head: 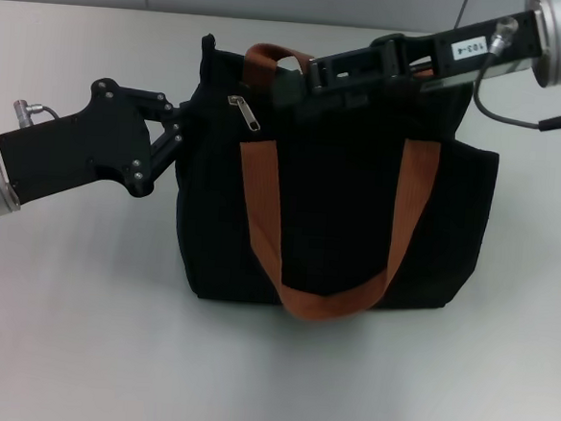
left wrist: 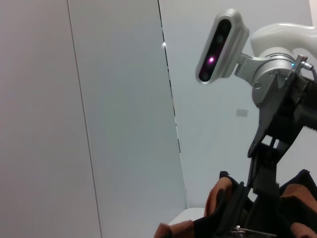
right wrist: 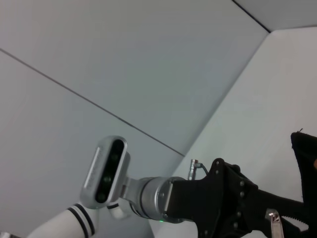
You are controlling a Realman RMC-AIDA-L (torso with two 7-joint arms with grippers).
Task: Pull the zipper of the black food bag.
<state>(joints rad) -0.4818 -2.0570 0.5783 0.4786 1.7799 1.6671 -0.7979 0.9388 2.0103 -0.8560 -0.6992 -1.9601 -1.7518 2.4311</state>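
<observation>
Silver zipper [head: 245, 113] just beside left tool [head: 178, 126], on black food bag [head: 337, 224].

Both arms end in brushed silver cylindrical wrists carrying matte black, angular gripper bodies. The left gripper [head: 175, 131] has linkage bars with visible screw heads and a small silver connector at its 11 o'clock. The right gripper [head: 314, 73] bears a white label printed in black, with a grey cable looping from its wrist

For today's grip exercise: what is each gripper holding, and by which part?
The left gripper is at the bag's upper left corner, the right gripper at its top edge by a handle; the left holds the bag by that corner, whether the right actually holds anything cannot be told.
</observation>
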